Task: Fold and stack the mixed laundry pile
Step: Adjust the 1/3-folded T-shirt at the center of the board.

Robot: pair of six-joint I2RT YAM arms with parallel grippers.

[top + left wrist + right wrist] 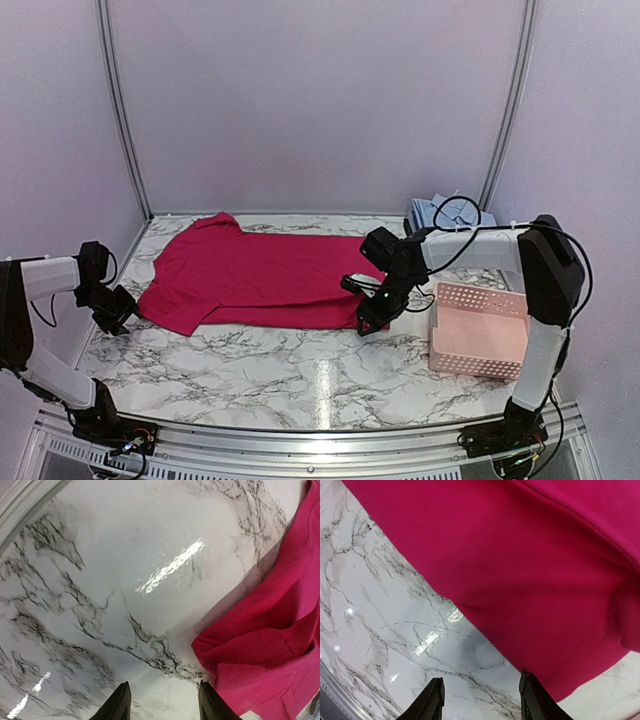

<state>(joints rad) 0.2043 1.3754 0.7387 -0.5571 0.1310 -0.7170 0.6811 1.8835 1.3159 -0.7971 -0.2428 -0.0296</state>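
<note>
The magenta-red garment (255,275) lies spread flat across the marble table. It also shows in the left wrist view (270,635) and the right wrist view (530,565). The light blue collared shirt (448,213) sits folded at the back right. My left gripper (118,308) is open and empty just off the garment's left corner; in its wrist view (162,702) the right finger is near the cloth's edge. My right gripper (370,318) is open and empty over the garment's near right corner, its right finger at the hem (482,700).
A pink lattice basket (478,330) stands on the table at the right, next to my right arm. The bare marble table (300,370) runs along the front. Grey walls close in the back and sides.
</note>
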